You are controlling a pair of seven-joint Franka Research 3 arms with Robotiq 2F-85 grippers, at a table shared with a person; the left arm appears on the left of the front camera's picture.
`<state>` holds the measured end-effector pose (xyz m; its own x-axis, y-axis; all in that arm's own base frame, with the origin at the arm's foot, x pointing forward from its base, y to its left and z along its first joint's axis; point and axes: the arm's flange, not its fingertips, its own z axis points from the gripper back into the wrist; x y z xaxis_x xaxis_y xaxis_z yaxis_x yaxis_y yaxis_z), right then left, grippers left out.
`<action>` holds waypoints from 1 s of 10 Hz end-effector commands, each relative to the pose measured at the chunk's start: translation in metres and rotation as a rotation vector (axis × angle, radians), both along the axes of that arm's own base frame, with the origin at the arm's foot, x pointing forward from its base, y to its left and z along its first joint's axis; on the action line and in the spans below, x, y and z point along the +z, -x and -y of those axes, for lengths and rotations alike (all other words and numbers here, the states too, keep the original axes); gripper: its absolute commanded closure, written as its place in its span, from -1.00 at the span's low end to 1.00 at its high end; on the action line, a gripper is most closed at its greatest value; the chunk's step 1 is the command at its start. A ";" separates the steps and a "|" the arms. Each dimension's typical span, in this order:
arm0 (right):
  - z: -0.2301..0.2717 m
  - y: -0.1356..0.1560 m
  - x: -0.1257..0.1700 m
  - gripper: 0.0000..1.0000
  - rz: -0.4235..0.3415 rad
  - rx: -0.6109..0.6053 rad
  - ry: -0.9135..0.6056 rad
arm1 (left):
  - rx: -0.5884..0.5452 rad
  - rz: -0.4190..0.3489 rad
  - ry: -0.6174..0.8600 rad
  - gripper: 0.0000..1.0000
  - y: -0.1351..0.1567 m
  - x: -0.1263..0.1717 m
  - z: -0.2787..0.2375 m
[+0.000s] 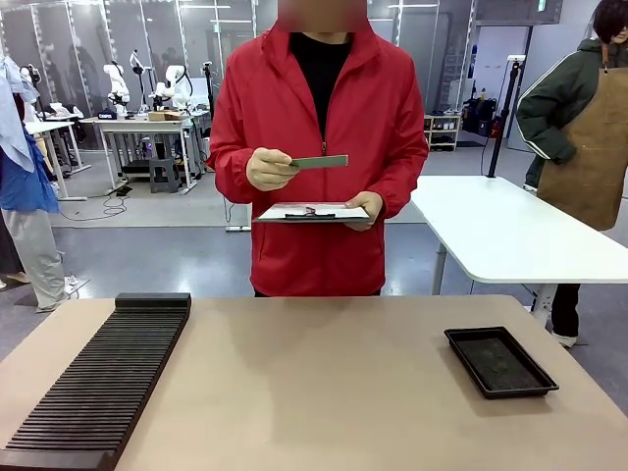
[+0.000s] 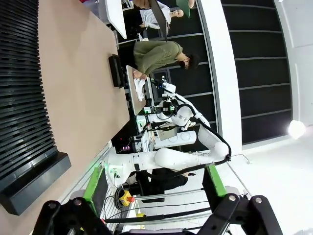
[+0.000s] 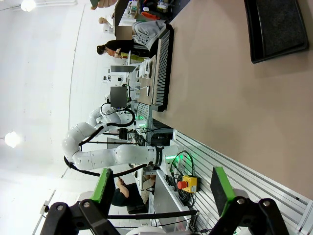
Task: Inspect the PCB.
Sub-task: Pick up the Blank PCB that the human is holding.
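Left pincer (image 2: pixel 153 176) stands with its two green-padded fingers spread wide apart and nothing between them, rising from the bottom edge of its wrist view. The right pincer (image 3: pixel 161 177) is likewise spread apart and grips nothing, at the bottom of its own wrist view. In the front view the PCB (image 1: pixel 320 161) is off the counter (image 1: pixel 324 392), in the upper middle of the frame. It is held nearly level and edge-on at chest height by a person (image 1: pixel 304 108) in a red jacket standing at the far side. One hand (image 1: pixel 269 169), left of centre, pinches the board's left end. The other hand (image 1: pixel 366 208), just right of centre and lower, supports a flat tablet (image 1: pixel 312 212) directly beneath the PCB, the two apart. On the counter a long black slotted rack (image 1: pixel 98 383) runs along the lower left. A shallow black tray (image 1: pixel 500 361) lies at the lower right, well apart from the rack. A second person (image 1: pixel 589 128) in a brown apron stands at the upper right beside a white table (image 1: pixel 510 235).
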<state>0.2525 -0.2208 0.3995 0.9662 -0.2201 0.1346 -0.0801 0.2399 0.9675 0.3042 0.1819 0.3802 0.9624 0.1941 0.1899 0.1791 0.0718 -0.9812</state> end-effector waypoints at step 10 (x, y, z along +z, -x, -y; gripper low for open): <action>0.001 0.000 0.002 -1.00 0.000 -0.007 -0.005 | 0.002 -0.006 -0.002 -1.00 0.000 0.002 -0.002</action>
<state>0.2525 -0.2208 0.3995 0.9662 -0.2201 0.1346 -0.0801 0.2399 0.9675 0.3043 0.1819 0.3802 0.9624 0.1941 0.1898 0.1790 0.0719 -0.9812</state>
